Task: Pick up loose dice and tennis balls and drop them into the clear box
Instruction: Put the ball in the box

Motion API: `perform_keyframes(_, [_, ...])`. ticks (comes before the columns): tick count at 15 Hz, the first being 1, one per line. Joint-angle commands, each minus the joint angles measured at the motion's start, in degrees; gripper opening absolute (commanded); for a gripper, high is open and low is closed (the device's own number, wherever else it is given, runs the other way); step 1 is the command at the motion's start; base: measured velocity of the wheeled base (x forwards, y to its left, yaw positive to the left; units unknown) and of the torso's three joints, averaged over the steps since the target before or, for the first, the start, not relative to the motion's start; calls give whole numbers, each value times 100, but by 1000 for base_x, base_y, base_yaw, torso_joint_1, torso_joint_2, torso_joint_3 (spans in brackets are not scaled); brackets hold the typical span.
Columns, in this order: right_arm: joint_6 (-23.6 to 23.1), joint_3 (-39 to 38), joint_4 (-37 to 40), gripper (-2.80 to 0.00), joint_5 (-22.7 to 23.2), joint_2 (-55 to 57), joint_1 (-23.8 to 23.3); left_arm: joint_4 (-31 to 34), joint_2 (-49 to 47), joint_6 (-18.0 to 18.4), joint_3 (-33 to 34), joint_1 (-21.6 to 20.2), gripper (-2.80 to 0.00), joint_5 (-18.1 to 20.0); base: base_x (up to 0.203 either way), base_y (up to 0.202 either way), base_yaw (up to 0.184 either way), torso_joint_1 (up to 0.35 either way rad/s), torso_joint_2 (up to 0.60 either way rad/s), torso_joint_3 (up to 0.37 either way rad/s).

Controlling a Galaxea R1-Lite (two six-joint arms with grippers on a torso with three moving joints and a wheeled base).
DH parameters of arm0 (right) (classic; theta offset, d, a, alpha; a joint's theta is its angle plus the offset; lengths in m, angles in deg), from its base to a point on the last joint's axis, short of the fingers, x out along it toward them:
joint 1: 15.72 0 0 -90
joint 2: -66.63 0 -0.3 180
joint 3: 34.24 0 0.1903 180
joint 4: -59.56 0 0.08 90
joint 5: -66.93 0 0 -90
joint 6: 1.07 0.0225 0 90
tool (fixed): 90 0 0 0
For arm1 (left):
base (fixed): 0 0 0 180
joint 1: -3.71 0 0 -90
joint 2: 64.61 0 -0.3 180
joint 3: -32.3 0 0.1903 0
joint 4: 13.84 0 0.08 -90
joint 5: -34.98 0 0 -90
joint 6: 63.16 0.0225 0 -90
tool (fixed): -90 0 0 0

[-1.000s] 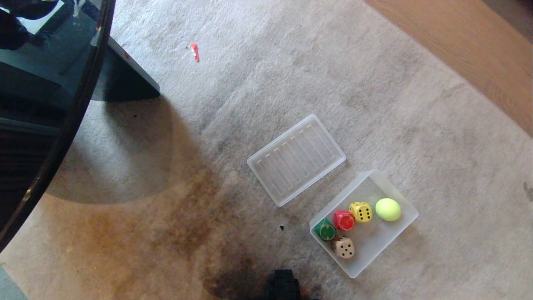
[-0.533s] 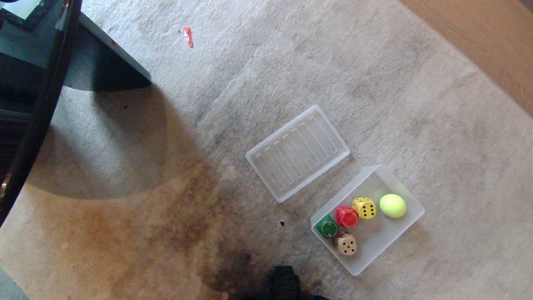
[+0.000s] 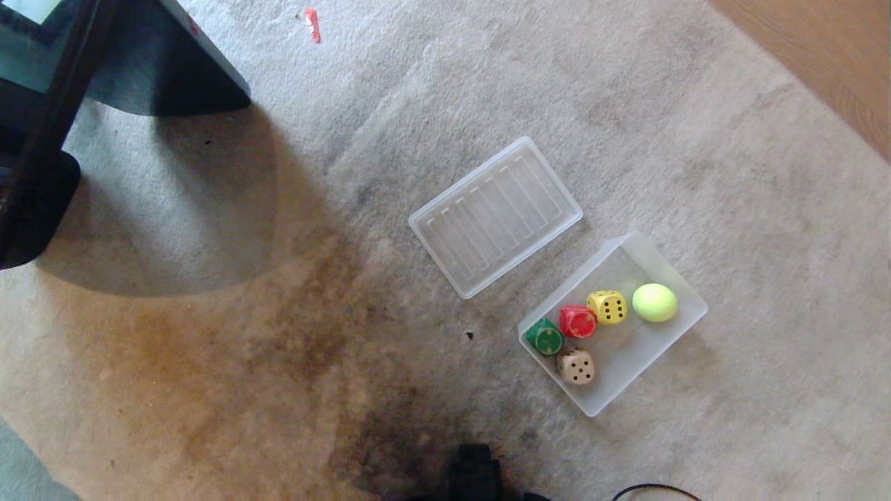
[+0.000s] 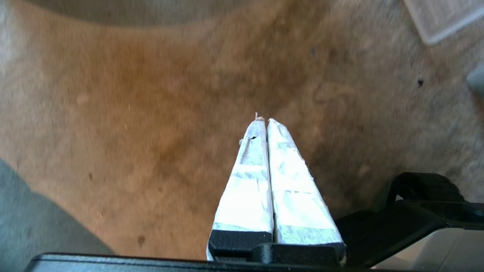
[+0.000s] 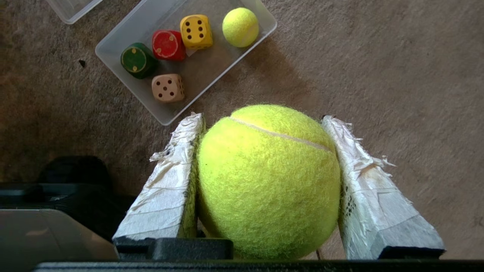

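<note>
The clear box (image 3: 630, 365) lies on the carpet right of centre in the head view. In it sit a green die (image 3: 543, 336), a red die (image 3: 578, 321), a yellow die (image 3: 606, 307), a beige die (image 3: 576, 366) and one tennis ball (image 3: 654, 302). My right gripper (image 5: 262, 118) is shut on a second tennis ball (image 5: 268, 181), held above bare carpet on the near side of the box (image 5: 211, 71). Over the brown-stained carpet, my left gripper (image 4: 263, 121) is shut and holds nothing. Neither gripper shows in the head view.
A flat ribbed clear lid (image 3: 495, 216) lies beside the box on its far-left side. Dark furniture (image 3: 42, 139) fills the upper left. A small red scrap (image 3: 312, 24) lies far off, and wooden floor (image 3: 821, 49) borders the carpet at the upper right.
The whole head view has shifted, so box, lid and furniture sit higher in the picture; that is the camera moving. The things themselves lie as before.
</note>
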Motion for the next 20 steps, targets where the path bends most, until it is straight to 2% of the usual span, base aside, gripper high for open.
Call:
perform_keyframes(1, [-1,-18,-2,-280,-1,-2,1,-7,-9,0,9,0,-280,-2,-90,0,-3,2,-2,2])
perform_keyframes(20, [7,41,38,-280,-34,-8,1,-7,0,0,9,0,-280,-2,0,0,0,0,0,0])
